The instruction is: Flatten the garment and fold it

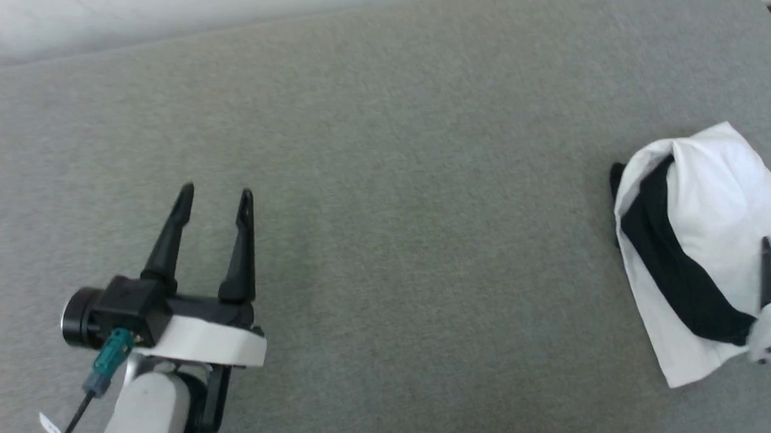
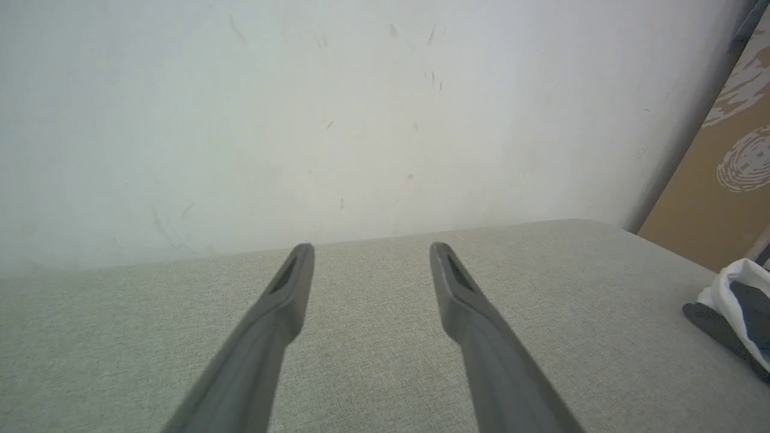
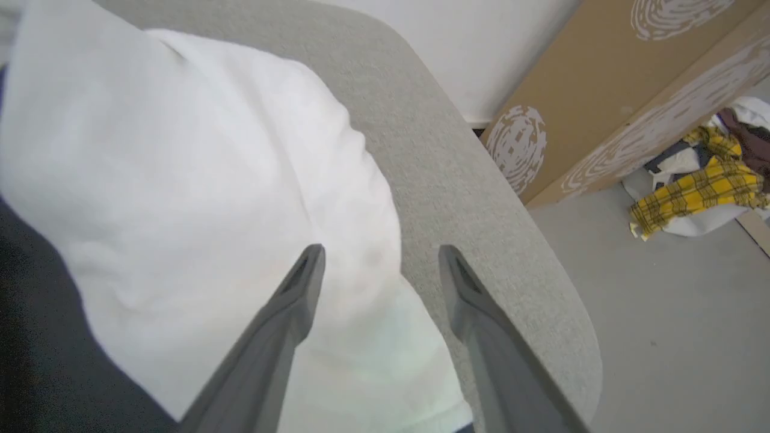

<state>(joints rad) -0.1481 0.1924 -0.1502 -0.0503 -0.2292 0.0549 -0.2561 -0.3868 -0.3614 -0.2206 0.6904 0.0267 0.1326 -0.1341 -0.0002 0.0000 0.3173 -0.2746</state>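
The garment (image 1: 713, 209), white with a black sleeve lying across it, sits folded into a compact bundle at the right side of the grey padded table (image 1: 387, 178). In the right wrist view my right gripper (image 3: 380, 255) hovers open just above the garment (image 3: 198, 180), nothing between its fingers. One dark fingertip (image 1: 768, 252) of it shows over the bundle at the head view's right edge. My left gripper (image 1: 216, 198) stands open over bare table at the lower left, far from the shirt. In the left wrist view the left gripper (image 2: 372, 252) points at the wall, with the garment (image 2: 737, 304) at the right edge.
The table's rounded right edge (image 3: 541, 264) lies close beside the bundle. Beyond it is grey floor, a leaning cardboard sheet (image 3: 589, 102) and a heap of clothes with yellow plaid (image 3: 698, 186). A white wall (image 2: 301, 120) runs behind the table.
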